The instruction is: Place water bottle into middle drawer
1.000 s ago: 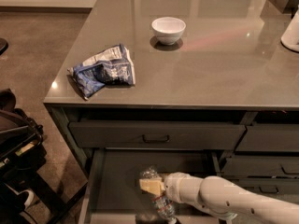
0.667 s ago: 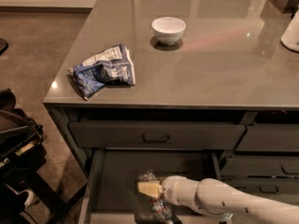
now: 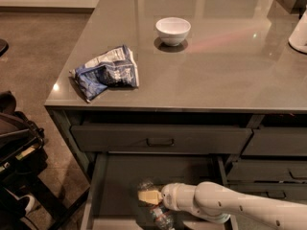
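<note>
The gripper [image 3: 147,196] is down inside the open middle drawer [image 3: 125,172], near the drawer's front edge and about midway along it, at the end of the white arm [image 3: 230,207], which comes in from the front right corner. It is closed on the water bottle [image 3: 161,216]: a tan finger [image 3: 149,196] lies across the bottle's middle, and clear ribbed plastic shows on both sides of it, one end pointing toward the drawer's back, the other toward its front edge (the second finger is hidden behind the bottle). Against the view of a second ago, gripper and bottle have shifted together a little toward the left wall and lower in the drawer, while everything on the counter lies as it did. Apart from the bottle and the gripper, the drawer shows only its dark flat floor, and whether the bottle touches that floor cannot be told. Just above it the shallow top drawer [image 3: 160,139] is shut, small bar handle at its centre. On the grey countertop [image 3: 230,75] the crumpled blue-and-white snack bag [image 3: 108,72] lies by the front left corner — the white bowl [image 3: 172,30] stands farther back, well apart from it. A white object [image 3: 300,32] sits cut off at the right edge.
</note>
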### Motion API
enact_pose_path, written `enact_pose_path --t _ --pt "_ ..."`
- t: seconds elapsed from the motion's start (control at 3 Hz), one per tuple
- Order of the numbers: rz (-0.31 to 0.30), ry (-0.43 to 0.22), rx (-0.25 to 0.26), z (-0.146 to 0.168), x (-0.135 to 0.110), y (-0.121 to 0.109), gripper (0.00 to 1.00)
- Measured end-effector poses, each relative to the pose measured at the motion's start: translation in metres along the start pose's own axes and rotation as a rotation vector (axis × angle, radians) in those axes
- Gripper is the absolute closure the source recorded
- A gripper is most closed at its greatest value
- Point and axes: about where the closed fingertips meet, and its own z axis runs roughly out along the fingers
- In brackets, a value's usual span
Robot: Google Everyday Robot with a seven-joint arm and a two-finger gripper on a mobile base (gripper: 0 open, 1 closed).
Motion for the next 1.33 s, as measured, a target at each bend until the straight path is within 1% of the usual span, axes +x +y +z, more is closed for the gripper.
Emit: enact_pose_path --t 0.33,1.33 --pt "-0.001 0.003 -0.001 0.0011 0.0005 0.0004 0.81" --pt "-0.001 0.003 -0.001 0.0011 0.0005 0.0004 0.12"
